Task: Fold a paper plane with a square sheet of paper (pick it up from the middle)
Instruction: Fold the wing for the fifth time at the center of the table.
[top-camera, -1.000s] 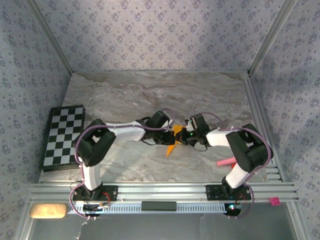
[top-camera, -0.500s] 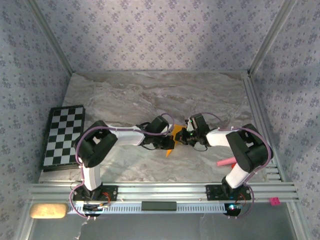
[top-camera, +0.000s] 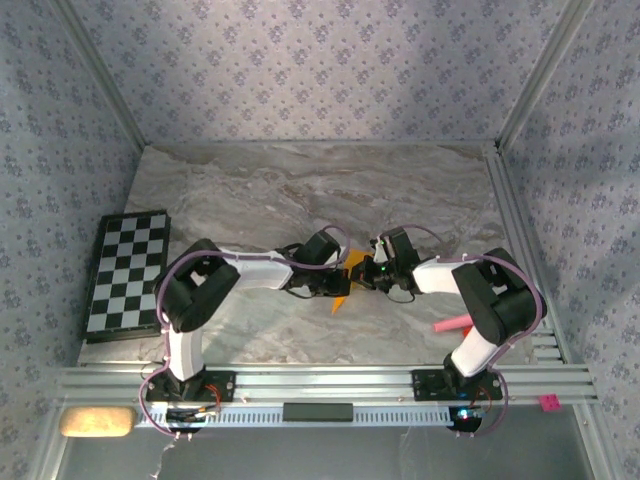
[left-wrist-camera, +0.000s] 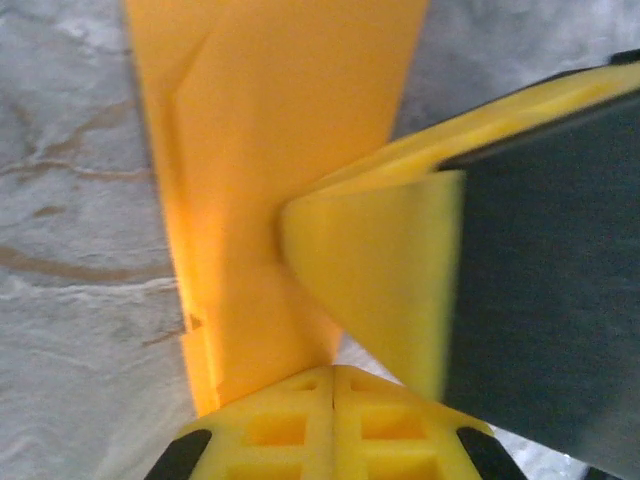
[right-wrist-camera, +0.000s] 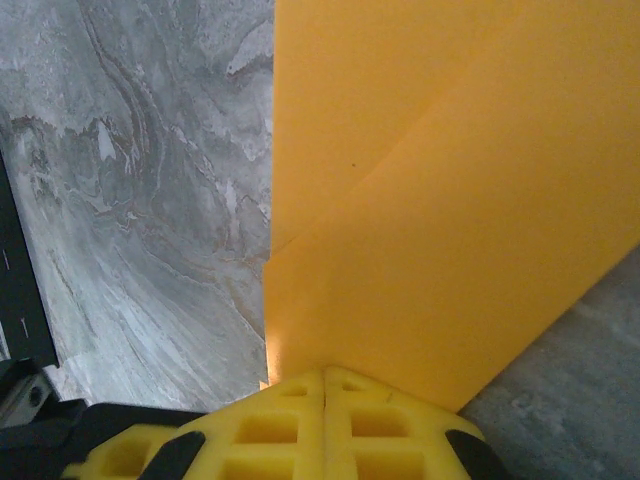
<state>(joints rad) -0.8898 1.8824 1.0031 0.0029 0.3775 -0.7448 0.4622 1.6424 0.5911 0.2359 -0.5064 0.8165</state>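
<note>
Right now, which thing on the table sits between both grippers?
The orange-yellow paper; the chequered board lies at the left edge, the pink stick at the right edge.

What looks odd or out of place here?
The folded layers of the orange paper do not line up: one edge steps past the other. A pink stick lies apart, partly hidden by the right arm.

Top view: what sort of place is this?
Likely a robot test booth: left arm and right arm bolted to a metal rail, marble-look table walled by patterned panels.
</note>
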